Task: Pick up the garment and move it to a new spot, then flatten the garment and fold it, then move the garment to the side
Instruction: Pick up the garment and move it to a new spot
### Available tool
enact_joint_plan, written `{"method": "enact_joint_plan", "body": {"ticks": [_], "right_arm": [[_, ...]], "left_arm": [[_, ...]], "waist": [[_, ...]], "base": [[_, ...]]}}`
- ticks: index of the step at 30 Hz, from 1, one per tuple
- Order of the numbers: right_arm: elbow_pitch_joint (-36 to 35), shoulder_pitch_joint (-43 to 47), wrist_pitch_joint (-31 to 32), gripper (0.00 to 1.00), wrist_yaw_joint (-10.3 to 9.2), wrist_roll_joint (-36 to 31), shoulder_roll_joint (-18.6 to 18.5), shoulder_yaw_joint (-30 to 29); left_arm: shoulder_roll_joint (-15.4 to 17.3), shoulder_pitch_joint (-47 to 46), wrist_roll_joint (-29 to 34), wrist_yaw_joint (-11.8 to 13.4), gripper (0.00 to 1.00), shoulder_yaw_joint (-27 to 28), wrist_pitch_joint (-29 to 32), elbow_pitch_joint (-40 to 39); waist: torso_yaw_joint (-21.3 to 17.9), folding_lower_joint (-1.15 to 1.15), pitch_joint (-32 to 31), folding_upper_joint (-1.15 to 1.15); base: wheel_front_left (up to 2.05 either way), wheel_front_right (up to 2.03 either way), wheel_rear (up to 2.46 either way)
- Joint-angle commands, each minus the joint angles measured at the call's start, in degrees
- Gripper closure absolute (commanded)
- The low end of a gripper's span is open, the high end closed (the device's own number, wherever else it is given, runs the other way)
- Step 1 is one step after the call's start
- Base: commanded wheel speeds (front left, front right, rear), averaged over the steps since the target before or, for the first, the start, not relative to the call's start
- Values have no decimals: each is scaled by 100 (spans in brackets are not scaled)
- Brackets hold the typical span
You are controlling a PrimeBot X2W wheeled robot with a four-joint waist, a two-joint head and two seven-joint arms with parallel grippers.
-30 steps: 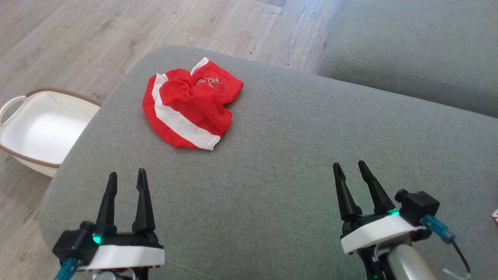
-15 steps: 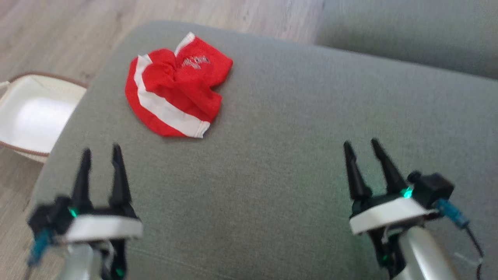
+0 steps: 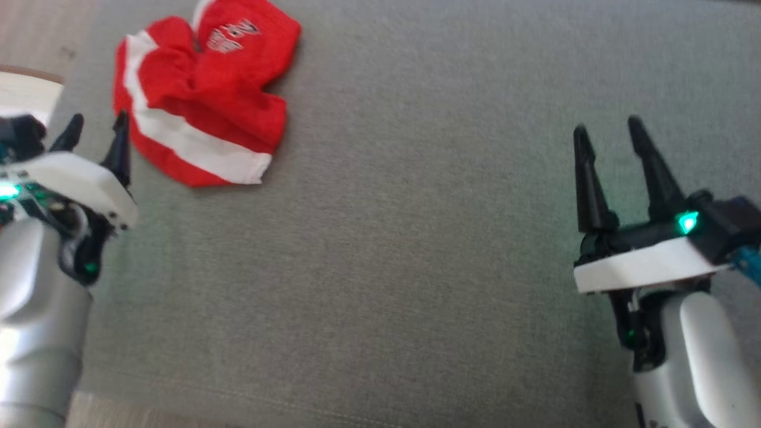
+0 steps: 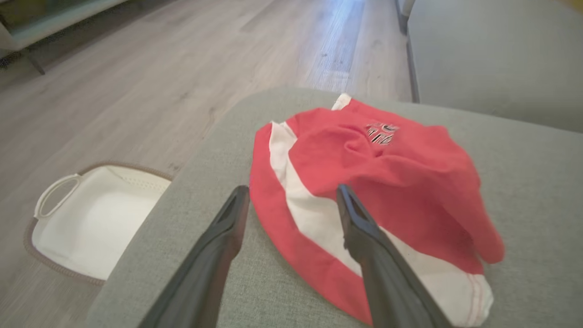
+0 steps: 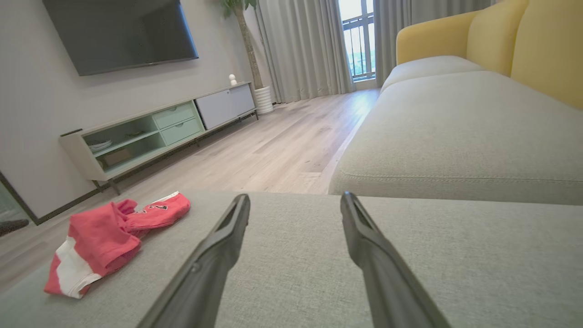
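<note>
A crumpled red garment [image 3: 202, 101] with a white band and a small printed logo lies on the grey cushion [image 3: 404, 238], near its far left corner. It also shows as the garment [image 4: 364, 182] close in the left wrist view and small as the garment [image 5: 109, 237] at the lower left of the right wrist view. My left gripper [image 3: 95, 128] hovers open just beside the garment's near left edge, touching nothing; in its own view the left gripper [image 4: 291, 193] straddles that edge. My right gripper [image 3: 609, 134] is open and empty over bare cushion far to the right, seen too as the right gripper [image 5: 294, 200].
A white basket [image 4: 86, 218] with a brown rim stands on the wood floor [image 4: 136, 91] left of the cushion. A second grey sofa seat [image 5: 455, 132] with yellow backrests lies beyond a gap on the far right. A TV cabinet [image 5: 155, 132] lines the wall.
The head camera has tilted down and the whole picture has shifted. Both arms have reached forward; the left gripper has closed in on the garment's left edge. The garment lies as before.
</note>
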Motion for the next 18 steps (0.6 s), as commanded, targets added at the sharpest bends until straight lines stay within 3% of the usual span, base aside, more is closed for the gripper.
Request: {"method": "enact_joint_plan", "body": {"ticks": [1,8,16,17,18], "right_arm": [[-382,-195,90,0,-4,-71,-7,113],[-787,-240,266,0,-4,-178,-7,72],[-952,-238,313,0,-4,-222,-7,28],[-962,-243,315,0,-4,-219,-7,21],[-969,-246,316,0,-4,-216,-7,10]], "left_arm": [[460,-454,-216,10,0,1,241,167],[813,-1063,-819,10,0,-796,995,880],[938,-1271,-1529,10,0,-1331,1498,1279],[942,-1275,-1640,10,20,-1393,1537,1286],[942,-1285,-1740,10,75,-1438,1518,1282]], "waist": [[-241,-2,337,0],[-467,-2,708,0],[-548,-2,851,0],[-551,-2,850,0],[-544,-2,846,0]], "base": [[0,0,0],[0,0,0],[0,0,0],[0,0,0],[0,0,0]]}}
